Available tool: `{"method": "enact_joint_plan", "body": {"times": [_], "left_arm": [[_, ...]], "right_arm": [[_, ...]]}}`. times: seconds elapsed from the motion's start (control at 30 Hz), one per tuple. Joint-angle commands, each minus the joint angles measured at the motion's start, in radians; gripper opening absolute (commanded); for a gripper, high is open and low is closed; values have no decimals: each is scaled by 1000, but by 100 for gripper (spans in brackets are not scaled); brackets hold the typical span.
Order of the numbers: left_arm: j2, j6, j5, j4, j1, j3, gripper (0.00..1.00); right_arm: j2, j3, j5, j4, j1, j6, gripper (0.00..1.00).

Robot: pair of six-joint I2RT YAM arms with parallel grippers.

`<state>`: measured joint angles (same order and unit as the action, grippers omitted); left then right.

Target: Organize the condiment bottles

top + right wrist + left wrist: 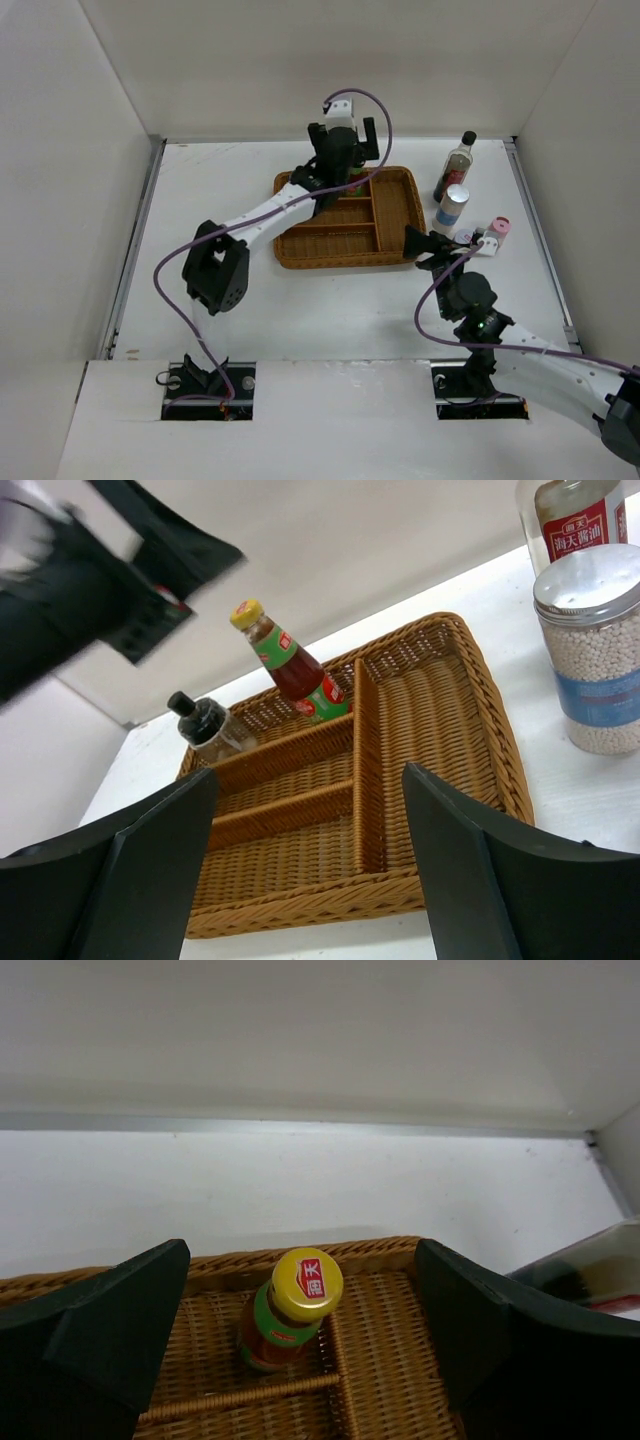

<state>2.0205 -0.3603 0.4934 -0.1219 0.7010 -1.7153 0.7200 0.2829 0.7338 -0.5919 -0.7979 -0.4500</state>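
The yellow-capped red-green bottle (297, 1310) stands upright in the far compartment of the brown wicker tray (380, 1360). My left gripper (303, 1260) is open just above it, a finger on each side, not touching. The bottle also shows in the right wrist view (293, 667), with the squat black-capped bottle (205, 727) at the tray's far left corner. My right gripper (310, 775) is open and empty at the tray's right front corner. The tall dark-sauce bottle (457, 165), blue-white cylinder (452, 208), pink-lidded shaker (499, 229) and a small white-lidded jar (466, 237) stand on the table right of the tray.
The tray (390, 215) has one long right compartment and three left compartments split by dividers. White walls enclose the table on the back and both sides. The left arm (250, 225) crosses the tray's left part; the right arm's cable (440, 285) loops near the front right.
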Motion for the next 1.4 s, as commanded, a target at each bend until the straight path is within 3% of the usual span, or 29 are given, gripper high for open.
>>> {"method": "enact_joint_plan", "body": {"times": [0.0,0.07,0.2,0.33,0.47,0.6,0.7,0.8,0.97,1.07,1.23,1.37], "left_arm": [[-210,6,14,-146,15,40,100],[-303,14,22,-177,25,112,100],[-532,6,103,-257,35,375,100],[-819,-46,316,-265,39,722,100],[-1145,-144,442,-178,80,1038,100],[-1516,-288,600,25,165,1307,100],[-1675,-364,692,161,196,1390,100],[-1668,-371,682,180,167,1412,100],[-1484,-425,510,110,128,1427,100],[-1416,-451,476,93,117,1428,100],[-1434,-442,491,-8,16,1496,100],[-1399,-451,452,-122,13,1559,100]], "right_arm": [[4,5,12,-34,9,-10,77],[10,10,4,-31,7,-13,68],[15,25,-40,-16,12,-10,33],[65,67,-120,6,12,-1,25],[200,105,-192,-20,71,-4,32],[237,192,-254,70,90,-3,52],[197,289,-244,222,111,7,67],[170,407,-225,421,192,2,78],[235,568,-195,642,363,23,91],[306,654,-198,693,432,56,94],[471,806,-255,737,556,105,97],[604,904,-307,748,624,106,97]]}}
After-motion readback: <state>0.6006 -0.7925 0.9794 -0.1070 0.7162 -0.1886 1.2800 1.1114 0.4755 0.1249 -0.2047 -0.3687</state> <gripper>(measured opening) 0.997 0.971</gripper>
